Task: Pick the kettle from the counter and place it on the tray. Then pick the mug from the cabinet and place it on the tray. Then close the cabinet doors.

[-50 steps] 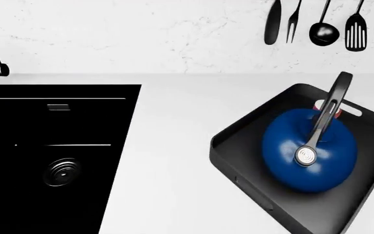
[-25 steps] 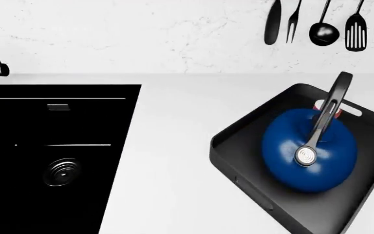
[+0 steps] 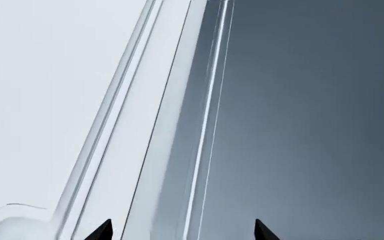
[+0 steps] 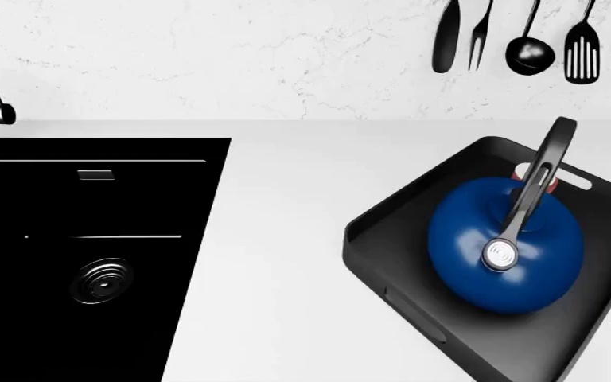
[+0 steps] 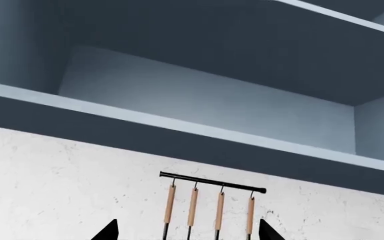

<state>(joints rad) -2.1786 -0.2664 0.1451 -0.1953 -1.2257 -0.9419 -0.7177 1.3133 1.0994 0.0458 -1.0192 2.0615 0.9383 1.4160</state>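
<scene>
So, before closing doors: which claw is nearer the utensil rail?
Likely right. The right claw faces the utensil rail below the cabinet shelves; the left claw faces only a pale panel and a dark grey-blue one.

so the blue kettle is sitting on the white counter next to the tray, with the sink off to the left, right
Not quite. In the head view the kettle sits inside the tray, not on the counter beside it. The rest holds: the tray rests on the white counter and the black sink lies off to the left.

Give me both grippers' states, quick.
Left gripper: open, holding nothing.
Right gripper: open, holding nothing.
</scene>
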